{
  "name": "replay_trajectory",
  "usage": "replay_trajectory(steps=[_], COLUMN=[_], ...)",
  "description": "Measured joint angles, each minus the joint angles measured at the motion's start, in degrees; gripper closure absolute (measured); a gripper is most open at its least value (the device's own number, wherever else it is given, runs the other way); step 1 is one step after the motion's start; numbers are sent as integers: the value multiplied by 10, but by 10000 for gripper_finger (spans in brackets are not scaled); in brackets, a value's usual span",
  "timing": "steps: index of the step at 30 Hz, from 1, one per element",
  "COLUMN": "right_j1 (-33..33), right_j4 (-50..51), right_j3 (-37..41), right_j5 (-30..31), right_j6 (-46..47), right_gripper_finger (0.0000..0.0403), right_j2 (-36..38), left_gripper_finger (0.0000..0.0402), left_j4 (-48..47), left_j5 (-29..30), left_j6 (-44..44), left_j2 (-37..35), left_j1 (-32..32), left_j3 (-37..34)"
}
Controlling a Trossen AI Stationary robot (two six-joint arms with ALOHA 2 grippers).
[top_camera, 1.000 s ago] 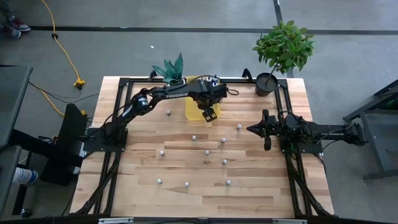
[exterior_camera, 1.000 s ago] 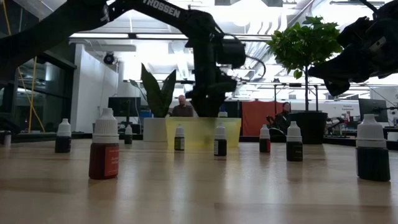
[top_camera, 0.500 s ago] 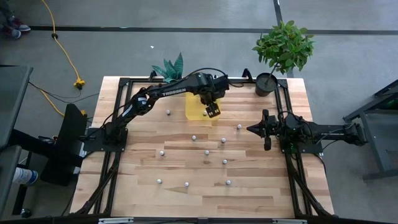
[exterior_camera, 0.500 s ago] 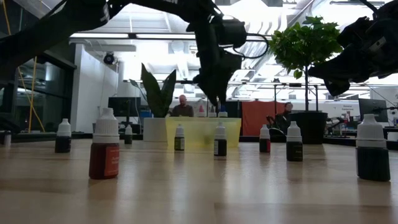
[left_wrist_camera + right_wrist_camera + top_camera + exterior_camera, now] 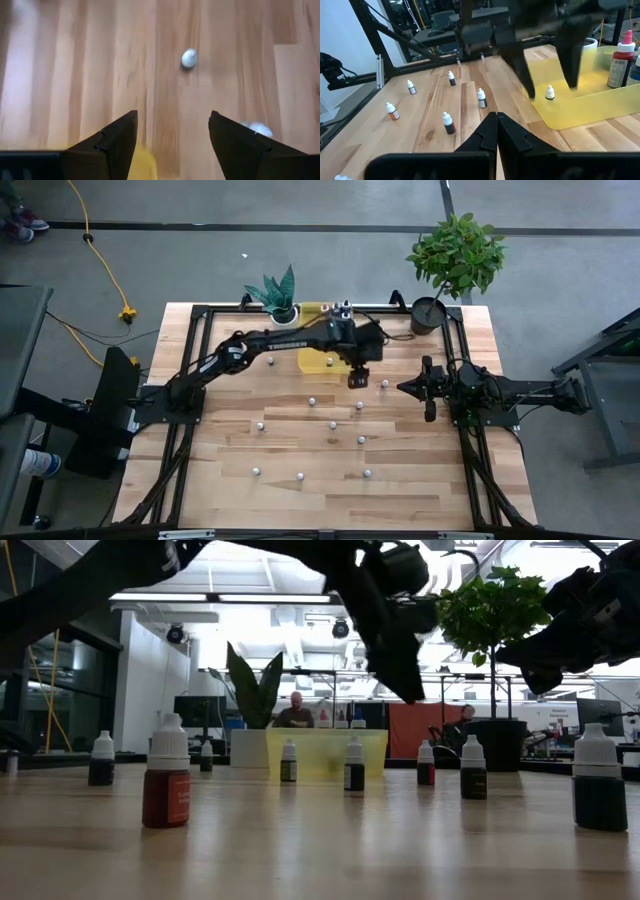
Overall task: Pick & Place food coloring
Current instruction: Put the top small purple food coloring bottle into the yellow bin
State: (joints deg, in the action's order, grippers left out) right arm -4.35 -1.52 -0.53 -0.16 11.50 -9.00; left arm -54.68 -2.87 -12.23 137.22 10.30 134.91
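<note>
Several food coloring bottles stand scattered as white-capped dots across the wooden table. One bottle stands on the yellow tray, and taller ones stand at its back. My left gripper hangs open and empty just off the tray's near right corner, above bare wood. Its wrist view shows a white cap ahead of the fingers and another beside one finger. The bottle to its right is the closest one. My right gripper waits shut at the right, pointing toward the middle.
A potted plant stands at the back right corner and a snake plant to the left of the tray. Black frame rails run along both sides. At table height, a red bottle and a dark one stand nearest. People sit in the room beyond.
My left gripper has swung from above the yellow tray to the right and toward the table's middle, rising past the tray's corner. The right arm has not moved.
</note>
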Motion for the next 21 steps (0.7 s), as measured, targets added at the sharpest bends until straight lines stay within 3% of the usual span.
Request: replay_trajectory(steps=[6,11,21], right_j1=[0,0,0], right_j4=[0,0,0], right_j3=[0,0,0], right_j5=[0,0,0], right_j6=[0,0,0], right_gripper_finger=[402,402,402], right_j2=[0,0,0], left_gripper_finger=[169,169,169], left_j4=[70,123,182], left_j5=[-2,-37,-52], left_j6=[-40,-40,-41], left_j2=[41,58,78], left_j1=[-18,-18,-14], left_j3=[0,0,-9])
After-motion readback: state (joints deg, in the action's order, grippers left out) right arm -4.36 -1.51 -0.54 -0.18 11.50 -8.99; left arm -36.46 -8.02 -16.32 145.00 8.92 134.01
